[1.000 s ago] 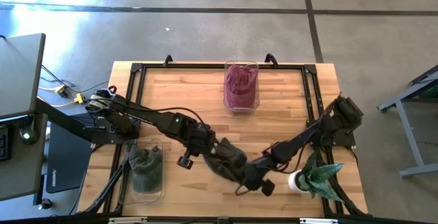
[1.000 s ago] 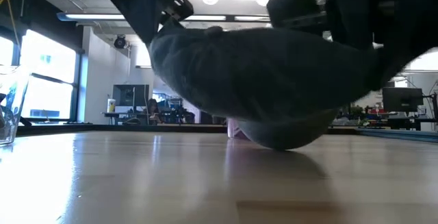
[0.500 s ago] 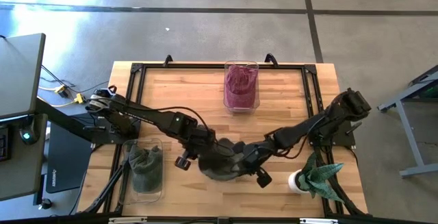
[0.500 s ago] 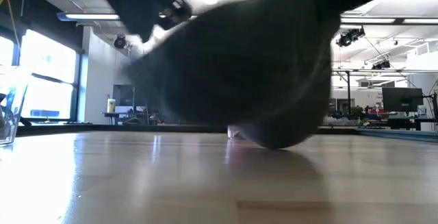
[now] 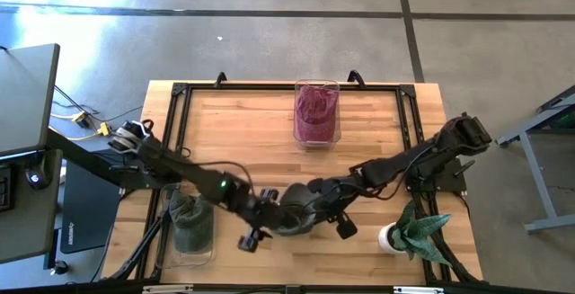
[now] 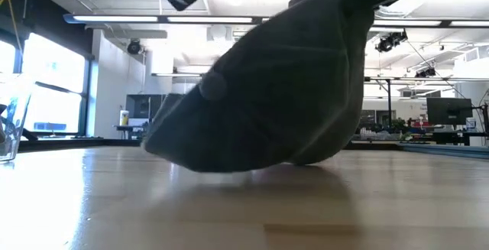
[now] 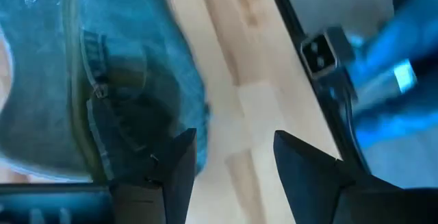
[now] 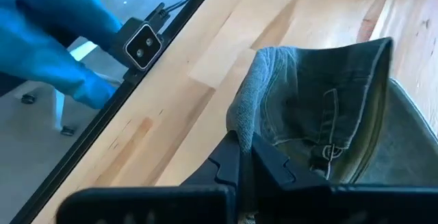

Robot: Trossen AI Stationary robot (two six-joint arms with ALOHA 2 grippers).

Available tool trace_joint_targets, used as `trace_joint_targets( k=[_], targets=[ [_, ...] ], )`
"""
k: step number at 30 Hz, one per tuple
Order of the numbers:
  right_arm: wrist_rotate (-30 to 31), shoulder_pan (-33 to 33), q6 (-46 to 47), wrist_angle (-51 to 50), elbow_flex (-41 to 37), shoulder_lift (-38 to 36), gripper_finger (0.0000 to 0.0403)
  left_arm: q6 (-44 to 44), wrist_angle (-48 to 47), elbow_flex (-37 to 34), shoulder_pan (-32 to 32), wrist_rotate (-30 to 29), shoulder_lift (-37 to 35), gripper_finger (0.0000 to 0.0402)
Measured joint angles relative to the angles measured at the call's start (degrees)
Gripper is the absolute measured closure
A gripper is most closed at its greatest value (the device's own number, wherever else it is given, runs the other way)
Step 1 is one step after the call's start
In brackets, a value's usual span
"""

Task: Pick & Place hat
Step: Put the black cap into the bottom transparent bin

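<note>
Near the front edge of the bench point(image 5: 260, 128), your grey hat point(image 5: 301, 211) is sagging onto the wood, with the right end effector point(image 8: 241, 154) pinching the back of its crown while the left end effector point(image 7: 233, 157) is sitting spread beside it, gripping nothing. You are looking at a pick made and a placing left to do. Farther off, open wood is lying ahead, bounded by the left bin point(image 5: 191, 224) holding a dark hat, the potted plant point(image 5: 415, 231) and the far bin point(image 5: 316, 114) holding a maroon hat.

wood table point(image 5: 243, 132) | grey hat point(image 5: 301, 213) | two bins point(image 5: 316, 114) | plant point(image 5: 418, 231)
</note>
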Motion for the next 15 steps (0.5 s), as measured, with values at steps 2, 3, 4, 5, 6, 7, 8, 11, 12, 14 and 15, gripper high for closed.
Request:
trace_joint_targets(
  k=[2, 3, 4, 5, 6, 7, 8, 11, 12, 14, 15],
  targets=[
    [-0.3, -0.9, 0.0, -0.2, 0.0, 0.0, 0.0387, -3.4, 5.6, -3.2, -1.3, -3.2, 0.0, 0.0215],
    [-0.3, -1.4, 0.0, -0.2, 0.0, 0.0, 0.0383, -5.2, 8.7, -5.1, -1.4, -4.5, 0.0, 0.0215],
    [-0.4, -2.0, 0.1, -0.1, 0.0, 0.0, 0.0379, -6.9, 11.7, -6.9, -1.6, -6.2, 0.0, 0.0215],
    [-0.4, -2.6, 0.2, 0.0, 0.0, 0.0, 0.0377, -8.3, 14.2, -8.7, -1.8, -8.3, 0.0, 0.0215],
    [-0.6, -3.1, 0.2, 0.1, 0.0, 0.0, 0.0376, -9.7, 16.7, -10.4, -1.9, -10.2, 0.0, 0.0215],
    [-1.2, -3.7, 0.2, 0.1, 0.0, 0.0, 0.0377, -11.1, 19.2, -12.0, -2.2, -11.6, 0.0, 0.0215],
    [-2.1, -4.4, 0.2, 0.1, 0.0, 0.0, 0.0379, -12.4, 21.0, -13.5, -2.4, -13.0, 0.0, 0.0215],
    [-4.7, -6.0, 0.1, 0.4, 0.0, 0.0, 0.0388, -16.5, 26.0, -17.3, -2.6, -15.9, 0.5, 0.0215],
    [-5.6, -6.5, 0.1, 0.4, 0.0, 0.0, 0.0391, -17.9, 27.8, -17.9, -2.5, -16.5, 1.3, 0.0215],
    [-6.5, -7.2, 0.2, 0.4, 0.0, 0.0, 0.0394, -18.7, 29.5, -18.9, -2.4, -17.8, 2.9, 0.0215],
    [-6.6, -7.5, 0.1, 0.5, 0.0, 0.0, 0.0394, -18.5, 30.3, -18.9, -2.4, -18.2, 3.9, 0.0215]
  ],
)
